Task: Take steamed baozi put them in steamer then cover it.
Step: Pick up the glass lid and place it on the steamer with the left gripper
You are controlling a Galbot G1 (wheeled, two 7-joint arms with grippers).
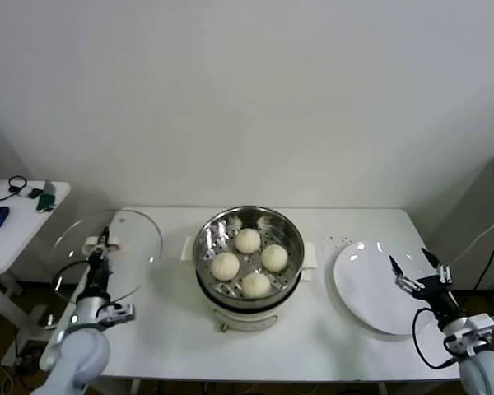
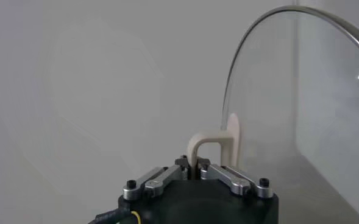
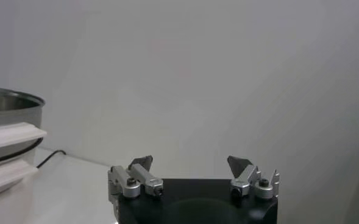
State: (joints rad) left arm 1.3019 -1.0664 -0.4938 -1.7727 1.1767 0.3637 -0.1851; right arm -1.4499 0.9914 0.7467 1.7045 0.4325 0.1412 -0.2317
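Four smooth domed baozi fill the steamer; left end effector grips glass cover.

Four steamed baozi, one steamer, one cover, one white plate.

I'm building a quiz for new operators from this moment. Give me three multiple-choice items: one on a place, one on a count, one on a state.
1. Where is the white plate?
A. on the steamer's right-arm side
B. inside the steamer
C. under the cover

2. How many baozi lie in the steamer?
A. two
B. four
C. six

3. What is the left gripper doing?
A. open and empty
B. holding a bun
C. shut on the cover's handle

Answers:
1 A, the plate lies on the table near the open right gripper.
2 B, four baozi sit on the tray.
3 C, it holds the cover up, left of the steamer.
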